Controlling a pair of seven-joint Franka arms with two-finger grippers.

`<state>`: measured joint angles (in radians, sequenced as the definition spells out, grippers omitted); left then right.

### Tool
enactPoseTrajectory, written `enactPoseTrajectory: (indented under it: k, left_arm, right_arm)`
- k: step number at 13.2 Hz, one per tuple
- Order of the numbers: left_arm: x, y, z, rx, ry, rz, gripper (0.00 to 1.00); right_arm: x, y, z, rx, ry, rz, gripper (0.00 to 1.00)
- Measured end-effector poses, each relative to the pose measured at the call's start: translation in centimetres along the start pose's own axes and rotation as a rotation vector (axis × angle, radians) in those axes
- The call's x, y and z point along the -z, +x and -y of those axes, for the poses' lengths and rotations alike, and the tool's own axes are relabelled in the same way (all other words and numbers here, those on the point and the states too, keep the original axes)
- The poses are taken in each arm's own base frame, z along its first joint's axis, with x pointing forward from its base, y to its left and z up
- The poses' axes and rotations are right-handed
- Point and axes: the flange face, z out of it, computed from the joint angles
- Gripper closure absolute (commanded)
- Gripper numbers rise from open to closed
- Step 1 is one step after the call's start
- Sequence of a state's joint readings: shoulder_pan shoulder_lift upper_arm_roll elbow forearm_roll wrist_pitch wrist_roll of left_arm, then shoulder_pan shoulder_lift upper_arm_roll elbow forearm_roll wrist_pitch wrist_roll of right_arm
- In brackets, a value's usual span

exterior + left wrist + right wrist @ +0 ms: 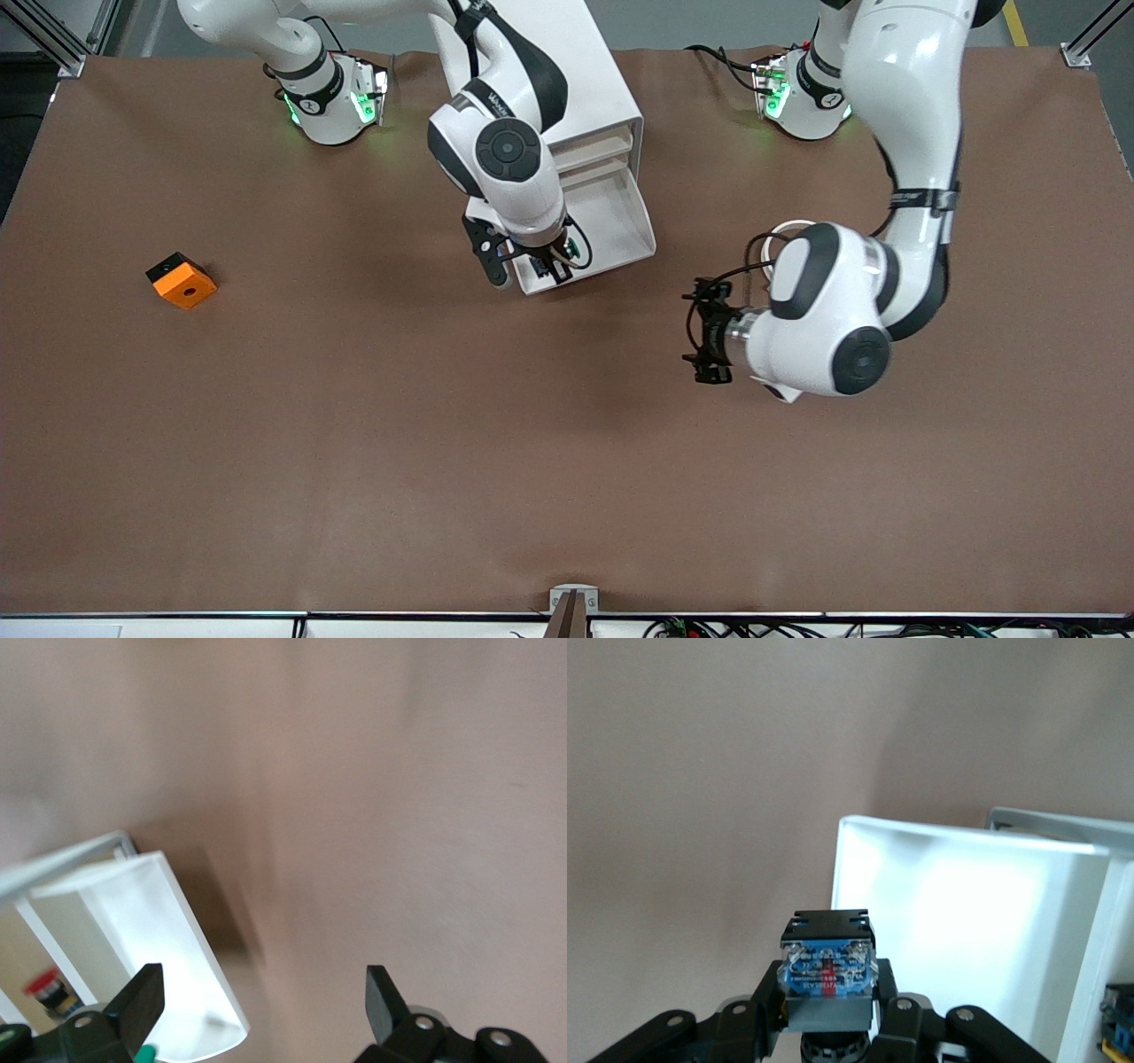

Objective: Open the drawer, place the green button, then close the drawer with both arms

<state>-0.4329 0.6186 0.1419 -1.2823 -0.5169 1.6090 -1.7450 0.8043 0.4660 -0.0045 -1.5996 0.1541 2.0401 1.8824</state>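
The white cabinet [602, 80] stands at the middle of the table near the robots' bases. One drawer [633, 226] is pulled out toward the front camera, and its white tray shows in the right wrist view [966, 921] and the left wrist view [151, 930]. My right gripper [549, 264] is over the drawer's front corner, shut on the button [826, 979], whose bluish base points away from the palm. The green cap [578, 242] shows by the gripper. My left gripper [709, 332] is open and empty over the bare table beside the drawer, toward the left arm's end.
An orange cube with a black hole [182, 279] lies on the brown table [443, 461] toward the right arm's end. Another part with a red cap [44, 985] sits in a neighbouring cabinet compartment. The cabinet's plain top sits above the open drawer.
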Motion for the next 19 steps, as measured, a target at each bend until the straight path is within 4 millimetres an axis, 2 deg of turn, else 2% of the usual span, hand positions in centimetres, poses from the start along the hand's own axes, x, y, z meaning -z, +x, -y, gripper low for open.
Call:
enactPoseTrajectory:
  k: [3,4,7,9,11,12,13,16,19]
  left_arm:
    - [7.0,4.4,1.0,-0.328,-0.09,-0.069,0.0]
    - [8.9,5.1,1.8,-0.451,-0.109,-0.134,0.0]
    - [14.1,5.5,4.7,-0.813,-0.111,-0.359,0.0]
    - [16.6,6.1,6.4,-1.028,-0.054,-0.483,0.0]
    - [18.4,6.7,8.1,-1.16,0.004,-0.514,0.0]
    - [19.6,7.2,9.1,-1.204,0.008,-0.52,0.0]
    - [20.9,7.6,10.1,-1.24,0.006,-0.524,0.0]
    - [24.7,9.5,13.1,-1.311,-0.015,-0.538,0.0]
    - [25.9,9.4,15.2,-1.321,-0.014,-0.53,0.0]
  right_arm:
    - [-2.5,-1.8,-0.7,-0.01,-0.032,-0.015,0.99]
    - [-3.4,-2.2,-0.8,-0.005,-0.04,-0.02,0.99]
    - [-6.6,-3.4,-1.5,0.013,-0.061,-0.033,0.97]
    - [-8.6,-4.0,-1.7,0.018,-0.071,-0.041,0.95]
    - [-9.4,-4.0,-1.6,0.017,-0.071,-0.043,0.77]
    - [-9.6,-4.1,-1.7,0.018,-0.073,-0.044,0.41]
    - [-9.6,-4.3,-1.8,0.023,-0.074,-0.045,0.0]
    - [-10.0,-5.3,-2.4,0.04,-0.079,-0.049,0.0]
    - [-9.8,-5.2,-2.3,0.037,-0.08,-0.052,0.0]
